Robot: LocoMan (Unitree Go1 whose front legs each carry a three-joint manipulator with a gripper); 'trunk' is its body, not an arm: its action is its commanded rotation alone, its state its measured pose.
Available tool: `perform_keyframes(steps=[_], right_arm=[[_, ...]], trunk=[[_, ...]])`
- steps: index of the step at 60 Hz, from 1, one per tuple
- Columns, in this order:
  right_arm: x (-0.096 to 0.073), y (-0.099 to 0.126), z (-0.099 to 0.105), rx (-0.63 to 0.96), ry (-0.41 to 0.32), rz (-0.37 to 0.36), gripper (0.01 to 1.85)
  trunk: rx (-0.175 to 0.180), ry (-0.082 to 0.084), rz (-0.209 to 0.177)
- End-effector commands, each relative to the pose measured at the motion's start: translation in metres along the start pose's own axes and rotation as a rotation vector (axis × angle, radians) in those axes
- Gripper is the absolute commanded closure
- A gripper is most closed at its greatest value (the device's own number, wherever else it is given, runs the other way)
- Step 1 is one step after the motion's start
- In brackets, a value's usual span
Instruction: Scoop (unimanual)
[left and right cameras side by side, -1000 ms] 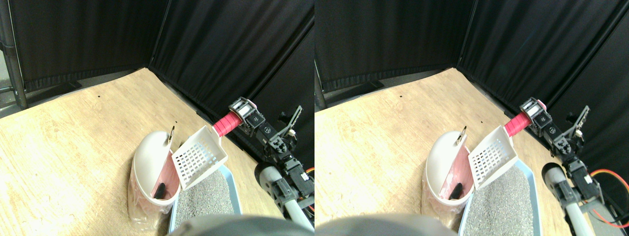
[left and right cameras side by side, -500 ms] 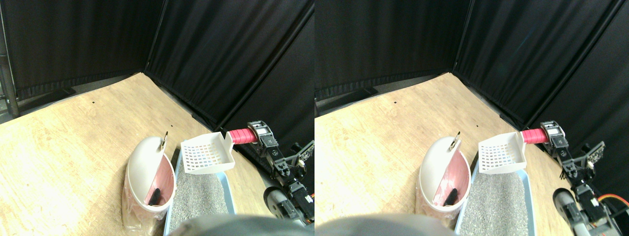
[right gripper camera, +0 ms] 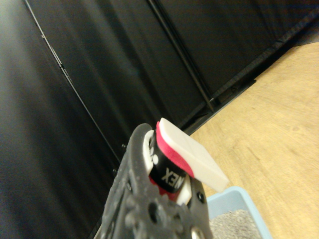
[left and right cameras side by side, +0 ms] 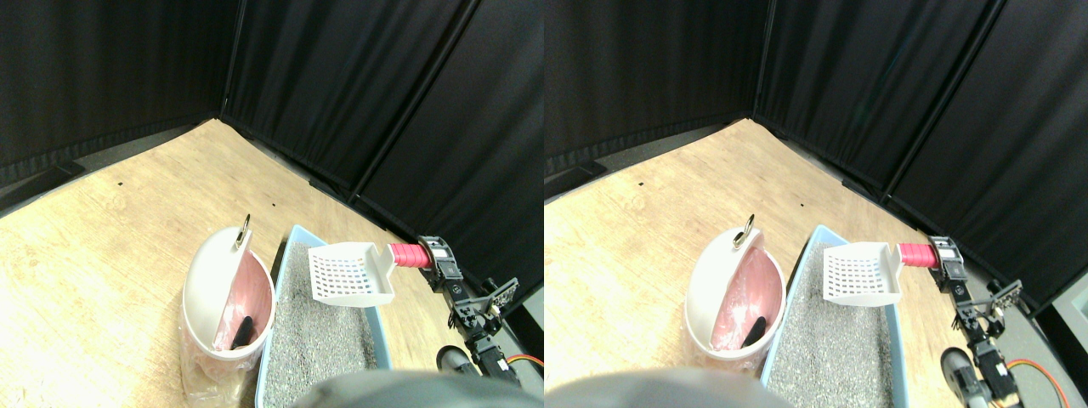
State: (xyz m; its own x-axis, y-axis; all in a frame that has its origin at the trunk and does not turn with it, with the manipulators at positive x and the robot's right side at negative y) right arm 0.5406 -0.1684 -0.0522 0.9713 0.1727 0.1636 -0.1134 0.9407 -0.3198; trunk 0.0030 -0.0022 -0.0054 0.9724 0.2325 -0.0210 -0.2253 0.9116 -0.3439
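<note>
The white slotted scoop (left and right cameras side by side: 350,274) hangs in the air over the far end of the blue litter tray (left and right cameras side by side: 286,255), its basket roughly level and clear of the grey litter (left and right cameras side by side: 316,331) beneath it. Nothing can be made out inside the basket. Its handle, wrapped in pink (left and right cameras side by side: 410,255), runs out to the right past the tray's edge.

The right gripper (left and right cameras side by side: 433,256) is clamped on that pink handle; in the wrist view the dark jaw frame (right gripper camera: 149,209) stands against the pink wrap with the white end of the handle (right gripper camera: 192,159) protruding past it. The manipulator's linkage descends from the gripper toward the lower right, over bare floor just beside the tray.

The tray sits lengthwise on the pale wooden floor (left and right cameras side by side: 110,229), filled with litter across its visible bed. Just beside its left wall stands a white bin (left and right cameras side by side: 208,285) with a half-dome lid, a metal ring (left and right cameras side by side: 243,229) at the lid's top, and a pink liner (left and right cameras side by side: 246,293) showing in the open half. A dark oblong object (left and right cameras side by side: 243,330) lies inside the liner near the rim. Clear plastic bunches around the bin's base.

Black curtains (left and right cameras side by side: 357,93) close off the back and right of the area, meeting at a corner beyond the tray.
</note>
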Motion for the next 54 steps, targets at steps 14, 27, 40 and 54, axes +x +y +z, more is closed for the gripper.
perform_keyframes(steps=[14,27,40,54], right_arm=[[-0.024,-0.010,-0.022,0.208,0.004,-0.113,1.80],[-0.042,-0.018,-0.052,0.292,0.033,-0.165,1.80],[-0.049,-0.020,-0.071,0.307,0.069,-0.177,1.80],[-0.050,-0.023,-0.090,0.371,0.144,-0.210,1.80]], trunk=[[0.065,-0.001,-0.034],[0.101,0.010,-0.047],[0.118,0.016,-0.059],[0.131,0.023,-0.062]])
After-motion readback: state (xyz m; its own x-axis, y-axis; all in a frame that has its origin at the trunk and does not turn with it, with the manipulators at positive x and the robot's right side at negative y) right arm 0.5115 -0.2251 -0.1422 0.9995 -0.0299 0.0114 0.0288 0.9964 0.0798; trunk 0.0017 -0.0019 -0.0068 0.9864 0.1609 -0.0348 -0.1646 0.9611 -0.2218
